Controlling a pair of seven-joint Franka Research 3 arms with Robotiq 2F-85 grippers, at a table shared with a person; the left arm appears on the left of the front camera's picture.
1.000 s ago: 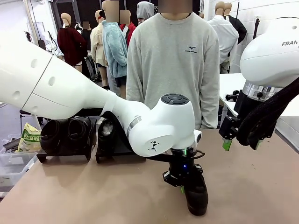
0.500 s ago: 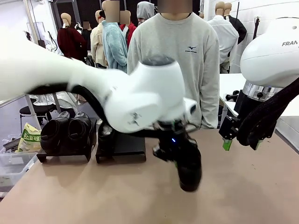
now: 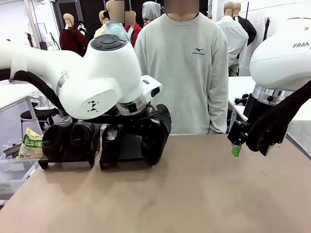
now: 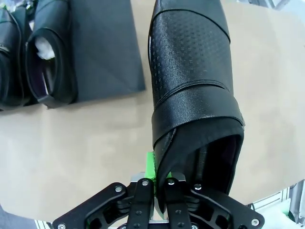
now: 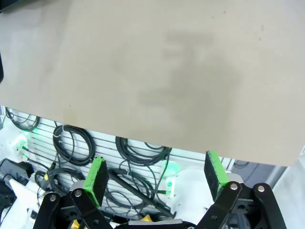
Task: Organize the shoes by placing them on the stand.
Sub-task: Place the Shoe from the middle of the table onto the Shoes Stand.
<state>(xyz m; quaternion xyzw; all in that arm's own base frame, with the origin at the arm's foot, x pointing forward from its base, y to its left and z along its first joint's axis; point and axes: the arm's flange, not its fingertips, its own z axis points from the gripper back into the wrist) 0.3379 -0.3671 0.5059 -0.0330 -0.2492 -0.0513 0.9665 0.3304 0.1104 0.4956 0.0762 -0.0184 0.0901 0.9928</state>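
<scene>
My left gripper [image 4: 159, 185] is shut on the heel rim of a black shoe [image 4: 190, 71]. It holds that shoe [image 3: 156, 132] in the air, toe down, just right of the right-hand black stand [image 3: 127, 151]. One shoe [image 3: 111, 138] sits on that stand's left half, seen in the left wrist view as a shoe [image 4: 50, 62] beside bare stand plate [image 4: 102, 52]. Two more shoes [image 3: 70, 138] fill the left-hand stand [image 3: 65, 160]. My right gripper [image 3: 251, 147] hangs open and empty over the table's right side, its green pads [image 5: 97, 174] wide apart.
A person in a grey sweatshirt [image 3: 182, 63] stands at the far edge of the tan table [image 3: 204, 194]. A bin with a yellow-green bag [image 3: 30, 144] sits off the table's left. In the right wrist view, the table's edge [image 5: 143, 138] lies above coiled cables [image 5: 138, 152].
My left arm lifted the shoe off the table's front middle and swung it up and left, close to the right-hand stand. The right arm has not moved.
</scene>
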